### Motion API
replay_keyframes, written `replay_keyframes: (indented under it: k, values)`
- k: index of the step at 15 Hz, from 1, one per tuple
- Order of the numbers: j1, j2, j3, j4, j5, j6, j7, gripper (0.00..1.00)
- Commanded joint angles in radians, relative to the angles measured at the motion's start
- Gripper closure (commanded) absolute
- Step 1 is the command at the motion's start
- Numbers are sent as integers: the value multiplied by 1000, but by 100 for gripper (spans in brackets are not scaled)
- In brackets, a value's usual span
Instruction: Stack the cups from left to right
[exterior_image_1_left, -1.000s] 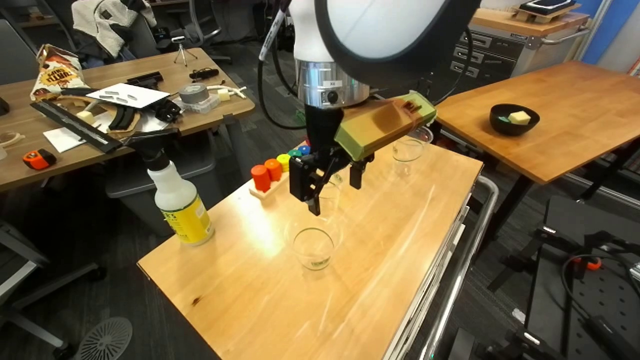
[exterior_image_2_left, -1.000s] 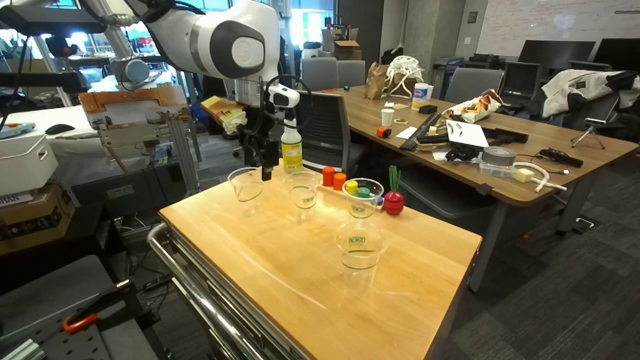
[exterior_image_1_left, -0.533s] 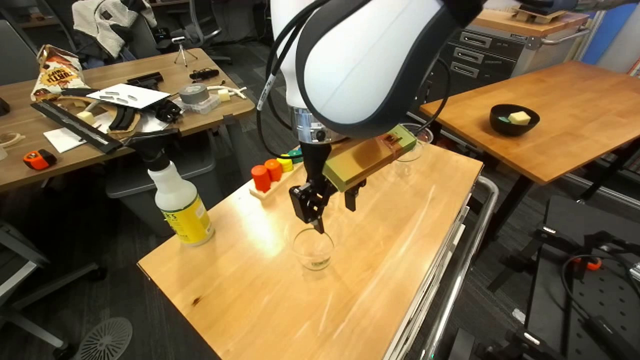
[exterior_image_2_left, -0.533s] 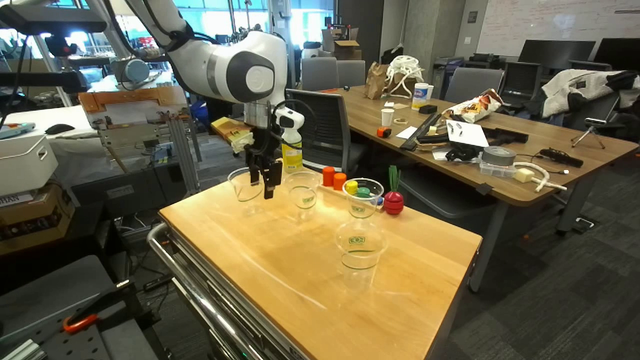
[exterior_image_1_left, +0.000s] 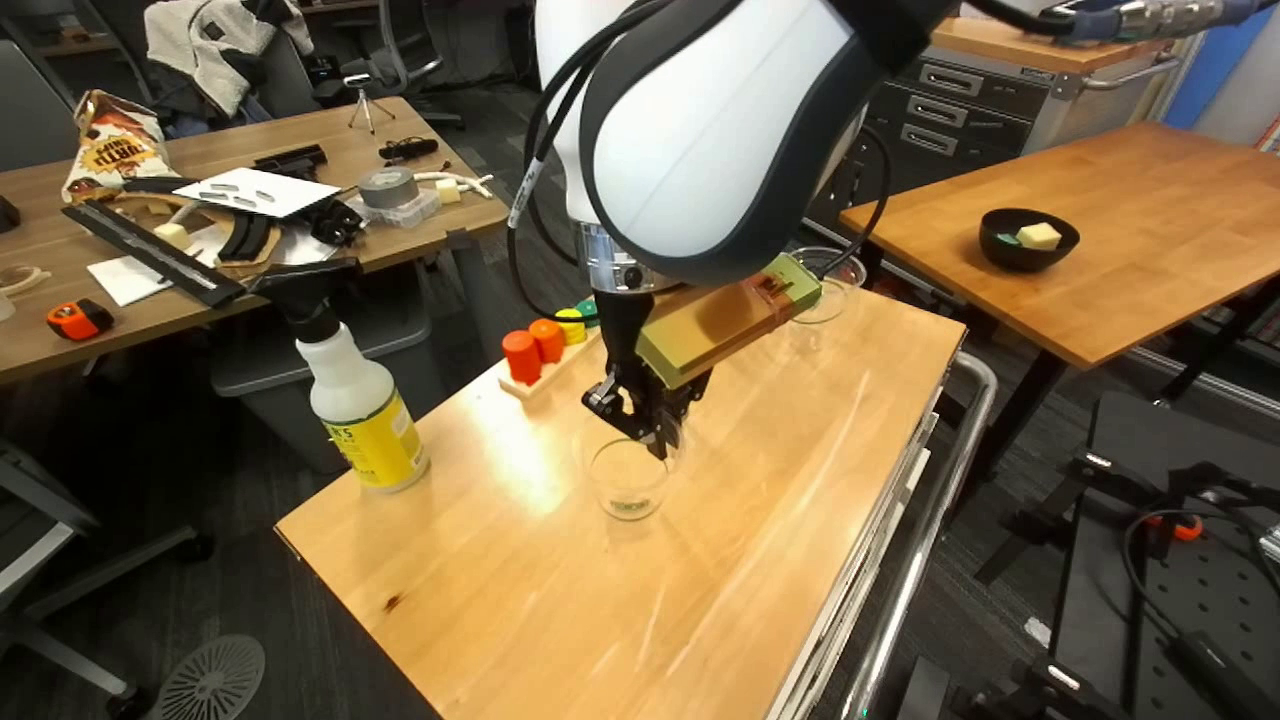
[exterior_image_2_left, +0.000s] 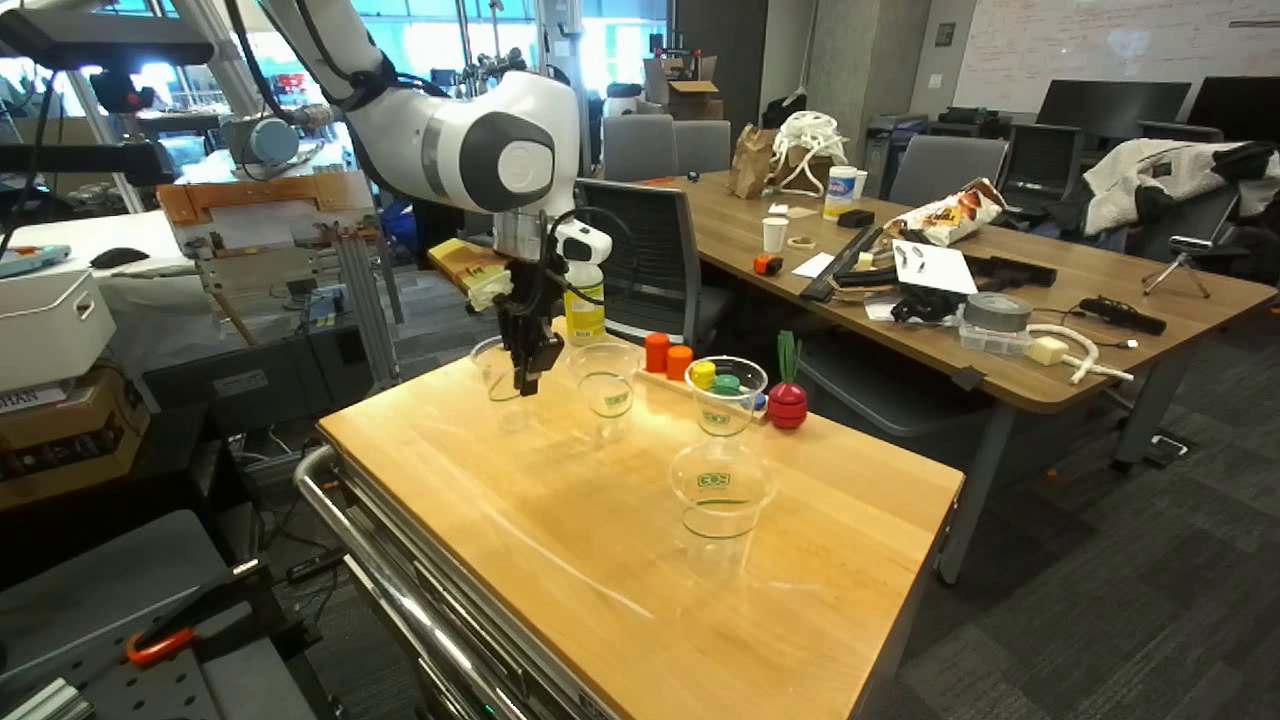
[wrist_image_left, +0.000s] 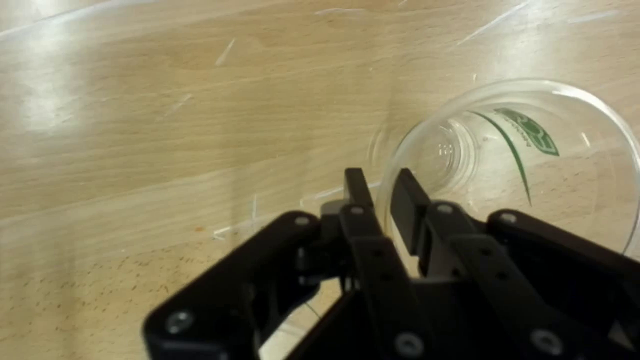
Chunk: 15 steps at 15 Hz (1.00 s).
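Note:
A clear cup (exterior_image_1_left: 628, 495) stands on the wooden tabletop, nearest the spray bottle; in an exterior view this cup (exterior_image_2_left: 490, 375) is partly behind my fingers. My gripper (wrist_image_left: 380, 175) straddles its rim: one finger outside, the other inside the cup (wrist_image_left: 575, 175). Its jaws have drawn close together, but a narrow gap around the cup wall still shows; no firm pinch is visible. A second clear cup (exterior_image_2_left: 605, 395) stands just right of the gripper (exterior_image_2_left: 530, 378). Farther right are a third cup (exterior_image_2_left: 725, 415) and one more cup (exterior_image_2_left: 720, 510) in front of it.
A row of coloured blocks (exterior_image_1_left: 522, 355) lies on a wooden strip along the table edge, beside a red radish-like toy (exterior_image_2_left: 787, 408). The spray bottle (exterior_image_1_left: 375, 430) with yellow label stands near the corner. A metal rail (exterior_image_1_left: 925, 560) borders the opposite edge.
My gripper has come down to the cup's rim, and its jaws have moved from wide apart to nearly together. The cup has slid a little, rightward in an exterior view.

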Motion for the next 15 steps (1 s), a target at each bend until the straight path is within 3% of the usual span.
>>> replay_keyframes:
  k: [1, 7, 15]
  values:
    - [-9, -30, 15, -11, 58, -5, -49, 98]
    - [-60, -80, 51, -17, 219, -37, -170, 97]
    - [-117, -266, 7, -31, 310, -59, -165, 93]
